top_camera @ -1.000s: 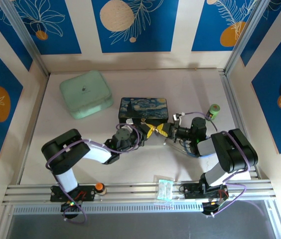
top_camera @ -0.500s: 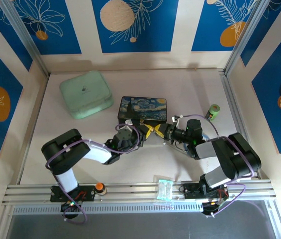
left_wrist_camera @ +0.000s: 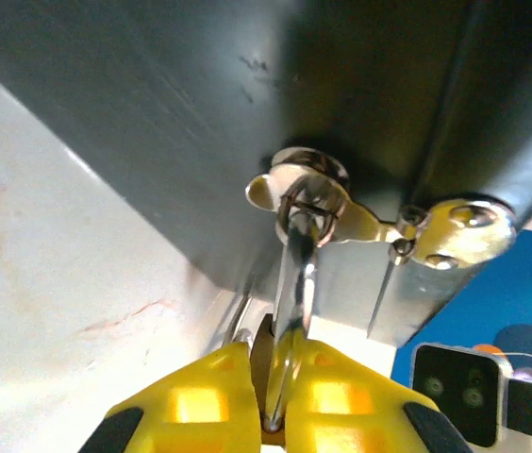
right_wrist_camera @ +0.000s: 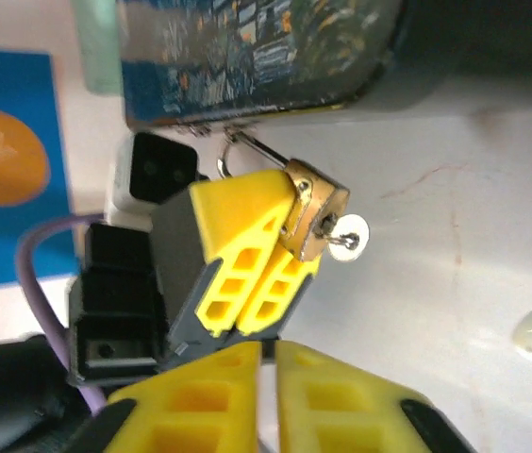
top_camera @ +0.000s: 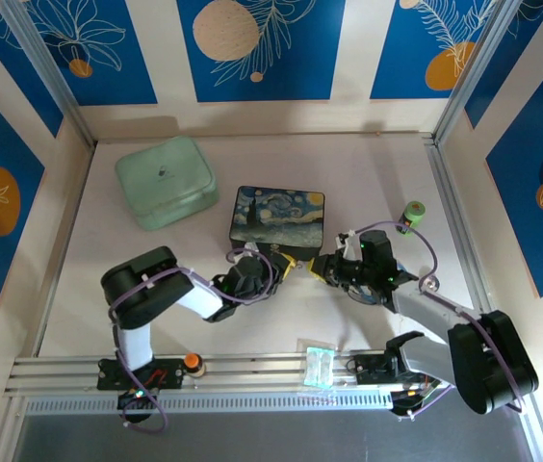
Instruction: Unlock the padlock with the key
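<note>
Right wrist view, nearest you: right gripper (right_wrist_camera: 268,363) pressed together, empty. Just past it, left gripper (right_wrist_camera: 294,226) pinches the padlock (right_wrist_camera: 321,212), with the key (right_wrist_camera: 349,236) seated in its end. Left wrist view adds the shackle (left_wrist_camera: 294,274) threaded through the box (left_wrist_camera: 153,94) clasp (left_wrist_camera: 341,212).

The top camera looks steeply down from behind the arm bases over the whole desk (top_camera: 368,173). The left wrist camera peers along the left claw (left_wrist_camera: 271,396), very close against the painted box (left_wrist_camera: 200,113). The right wrist camera faces left, close on that same claw and box.
</note>
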